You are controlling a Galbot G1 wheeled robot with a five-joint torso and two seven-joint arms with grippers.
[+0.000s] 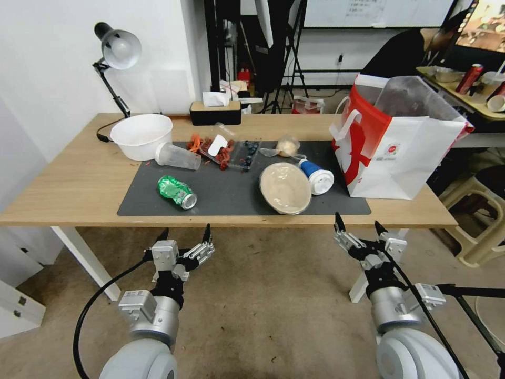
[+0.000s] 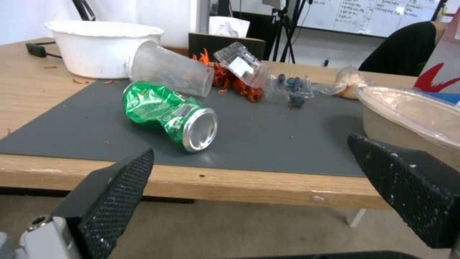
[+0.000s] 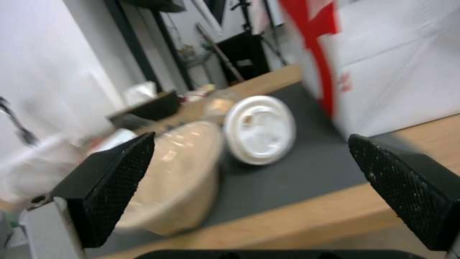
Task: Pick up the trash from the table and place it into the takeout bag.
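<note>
both hands hang released below the near edge of the surface [image 1: 79, 184]: left hand [image 1: 185, 236] just short of the green can [image 1: 177, 191], right hand [image 1: 357, 225] just short of the lidded bowl [image 1: 285, 188] and blue cup [image 1: 317, 177], the takeout bag [image 1: 405, 152] beyond and to its right.

left wrist view: fingers [image 2: 115, 190] spread, the can [image 2: 170, 115] ahead on the mat [image 2: 268, 140], the clear cup [image 2: 170, 73] behind it.

right wrist view: fingers [image 3: 115, 180] spread, the bowl [image 3: 182, 172] and the cup's white lid [image 3: 261, 129] ahead, the bag [image 3: 383, 61] beyond.
</note>
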